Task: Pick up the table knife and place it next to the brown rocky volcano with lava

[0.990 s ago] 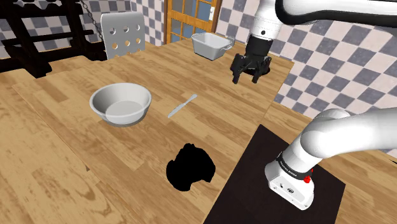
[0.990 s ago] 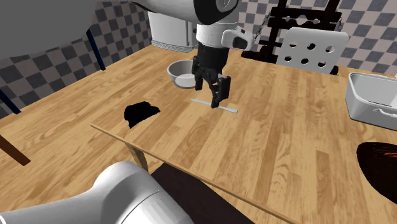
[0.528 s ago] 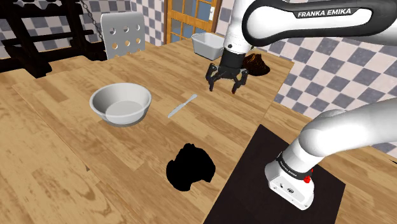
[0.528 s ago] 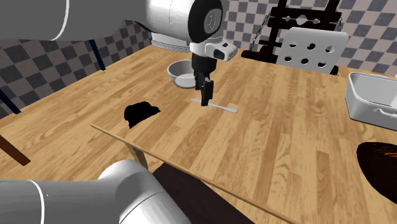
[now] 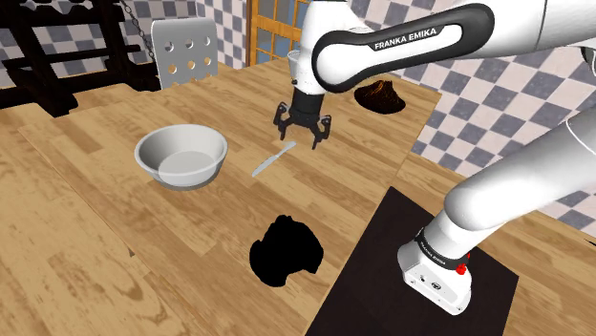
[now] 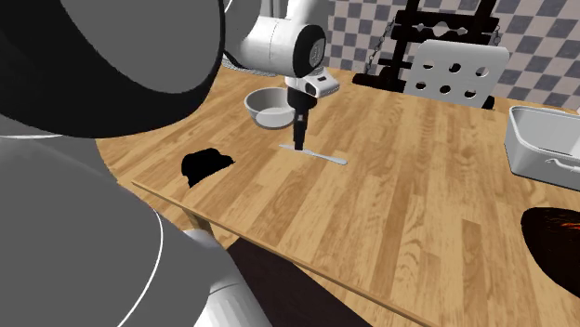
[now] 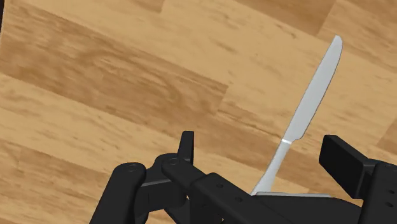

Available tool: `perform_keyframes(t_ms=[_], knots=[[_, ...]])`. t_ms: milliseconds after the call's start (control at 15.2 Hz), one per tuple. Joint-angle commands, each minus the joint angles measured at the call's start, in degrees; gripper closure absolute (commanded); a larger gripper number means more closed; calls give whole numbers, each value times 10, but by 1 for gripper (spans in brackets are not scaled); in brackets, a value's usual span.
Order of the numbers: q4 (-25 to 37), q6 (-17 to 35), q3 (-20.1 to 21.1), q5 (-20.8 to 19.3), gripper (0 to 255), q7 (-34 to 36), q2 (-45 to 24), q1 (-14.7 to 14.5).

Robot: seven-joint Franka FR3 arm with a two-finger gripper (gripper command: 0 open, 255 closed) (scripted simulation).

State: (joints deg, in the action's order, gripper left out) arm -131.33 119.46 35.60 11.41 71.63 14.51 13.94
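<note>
I have the all-black two-finger claw (image 5: 304, 136) hanging over one end of the slim silver table knife (image 5: 274, 157), which lies flat on the wooden plank bench (image 5: 115, 220). In the wrist view the fingers (image 7: 342, 162) stand apart, with the knife's handle running between them and nothing gripped. How far the tips hang above the wood, I can't quite judge. In the shoulder view the round grey metal bowl (image 5: 181, 156) sits at nine o'clock from the knife. The brown rocky volcano with lava streaks (image 5: 379, 94) is well apart at two o'clock, near the bench's far corner. A flat black blob (image 5: 285, 250) lies at six o'clock.
</note>
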Motion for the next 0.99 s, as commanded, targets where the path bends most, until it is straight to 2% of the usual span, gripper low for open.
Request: perform_keyframes(t_ms=[0, 198, 330, 924], knots=[[21, 28, 25, -32, 0, 78, -50, 17], [65, 55, 49, -104, 0, 196, -136, 34], [98, 65, 50, -157, 0, 275, -194, 33], [82, 118, 36, -202, 0, 313, -244, 19]])
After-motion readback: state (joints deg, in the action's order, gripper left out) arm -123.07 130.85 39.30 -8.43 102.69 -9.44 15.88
